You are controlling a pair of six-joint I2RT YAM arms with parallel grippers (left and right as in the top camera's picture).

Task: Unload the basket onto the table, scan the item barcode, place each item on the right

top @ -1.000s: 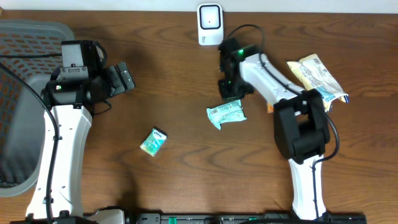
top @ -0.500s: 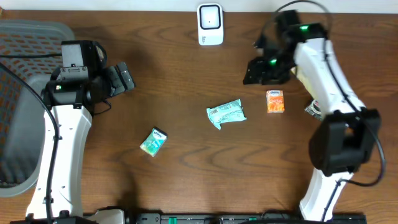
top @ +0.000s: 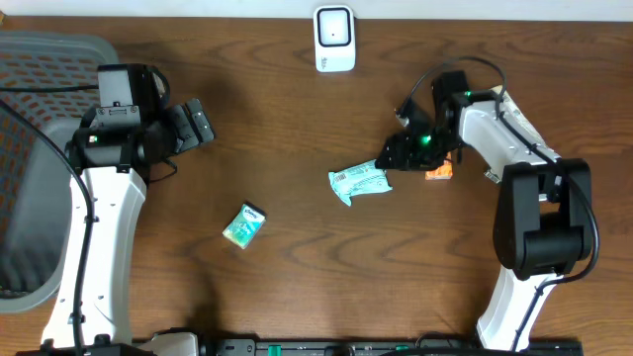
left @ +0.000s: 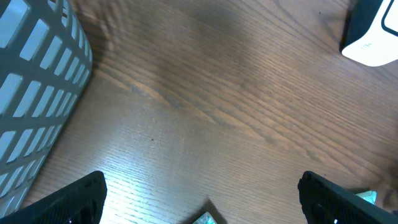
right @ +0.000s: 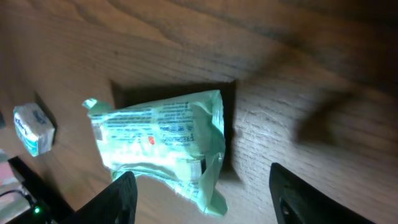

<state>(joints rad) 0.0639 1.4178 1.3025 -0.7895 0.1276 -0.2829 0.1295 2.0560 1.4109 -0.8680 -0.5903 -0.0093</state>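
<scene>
A crumpled green packet (top: 359, 182) lies flat mid-table; in the right wrist view the green packet (right: 161, 140) shows its printed face. My right gripper (top: 401, 151) hovers over the packet's right end, open, fingers apart on either side of its corner with nothing gripped (right: 202, 186). The white scanner (top: 334, 40) stands at the table's back edge, also seen as the scanner (left: 373, 37) in the left wrist view. My left gripper (top: 194, 126) is open over bare wood at the left (left: 202, 202).
A small teal box (top: 243, 224) lies front left of the packet, also visible as the box (right: 34, 127). An orange box (top: 440, 170) sits just right of my right gripper. A grey basket (top: 40, 69) fills the far left, its wall (left: 31, 93) near my left gripper.
My right gripper went from shut to open. Its arm swung off to the back right, uncovering the orange box, then came back down to the packet's right end. The left arm stayed still.
</scene>
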